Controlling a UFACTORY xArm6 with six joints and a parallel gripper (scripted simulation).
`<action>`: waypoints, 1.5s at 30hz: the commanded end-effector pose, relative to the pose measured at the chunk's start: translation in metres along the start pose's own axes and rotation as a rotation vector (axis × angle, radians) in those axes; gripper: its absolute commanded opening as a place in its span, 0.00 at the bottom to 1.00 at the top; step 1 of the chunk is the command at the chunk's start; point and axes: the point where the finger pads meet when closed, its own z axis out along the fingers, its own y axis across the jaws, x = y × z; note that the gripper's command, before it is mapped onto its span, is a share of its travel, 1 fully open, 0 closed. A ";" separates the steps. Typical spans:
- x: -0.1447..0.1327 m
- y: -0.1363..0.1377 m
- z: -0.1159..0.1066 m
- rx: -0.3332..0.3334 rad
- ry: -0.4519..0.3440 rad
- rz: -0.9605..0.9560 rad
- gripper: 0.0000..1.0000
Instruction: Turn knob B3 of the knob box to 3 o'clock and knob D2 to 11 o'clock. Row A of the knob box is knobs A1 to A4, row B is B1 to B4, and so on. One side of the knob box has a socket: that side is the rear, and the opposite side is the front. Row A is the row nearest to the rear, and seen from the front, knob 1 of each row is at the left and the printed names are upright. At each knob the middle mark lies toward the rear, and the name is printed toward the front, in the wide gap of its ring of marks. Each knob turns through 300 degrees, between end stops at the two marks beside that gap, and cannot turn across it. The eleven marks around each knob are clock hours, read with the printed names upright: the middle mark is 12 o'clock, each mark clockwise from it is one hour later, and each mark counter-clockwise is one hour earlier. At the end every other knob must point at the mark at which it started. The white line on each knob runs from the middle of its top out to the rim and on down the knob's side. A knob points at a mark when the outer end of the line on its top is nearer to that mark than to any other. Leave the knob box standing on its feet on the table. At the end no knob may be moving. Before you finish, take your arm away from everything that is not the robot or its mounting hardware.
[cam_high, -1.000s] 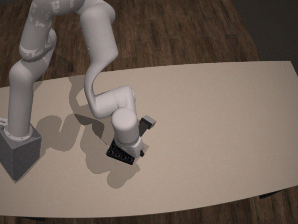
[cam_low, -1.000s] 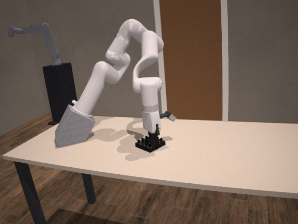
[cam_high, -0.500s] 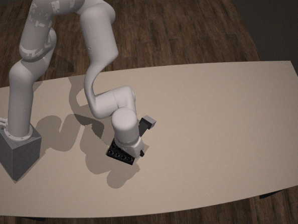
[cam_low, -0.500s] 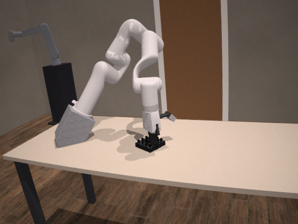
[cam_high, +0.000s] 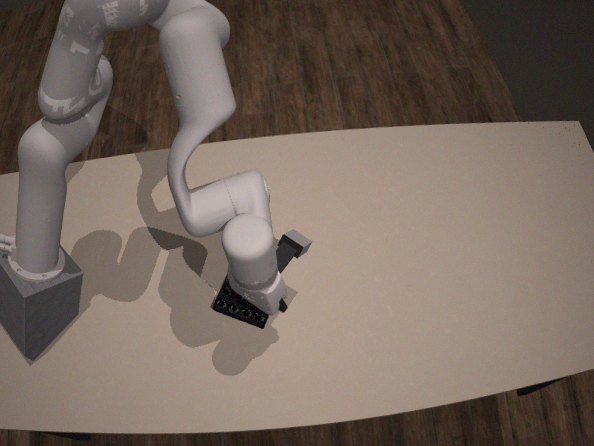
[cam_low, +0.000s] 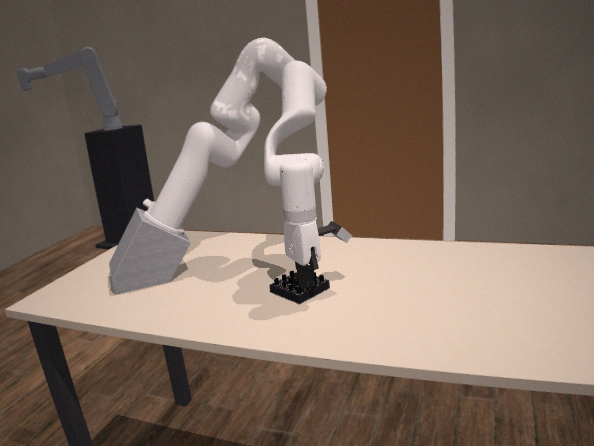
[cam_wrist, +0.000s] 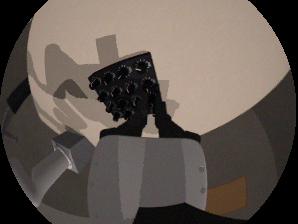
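Observation:
The black knob box (cam_high: 239, 306) stands on the table under my wrist; it also shows in the exterior view (cam_low: 299, 287) and in the wrist view (cam_wrist: 127, 86). My gripper (cam_low: 305, 274) points straight down into the knobs on the box. In the wrist view the dark fingers stand close together around one knob at the near edge of the box. I cannot read which knob it is, and its white line is hidden. In the top view the wrist covers most of the box, and only one row of knobs shows.
The arm's grey base block (cam_high: 35, 300) stands at the table's left end. The wrist camera's grey housing (cam_high: 296, 245) sticks out beside the wrist. A second arm on a dark pedestal (cam_low: 117, 175) stands behind the table, off it.

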 end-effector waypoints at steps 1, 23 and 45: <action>0.001 0.001 -0.001 -0.003 0.001 0.007 0.08; 0.000 0.001 -0.001 -0.002 0.001 0.319 0.08; 0.000 0.001 -0.001 -0.002 0.002 0.826 0.08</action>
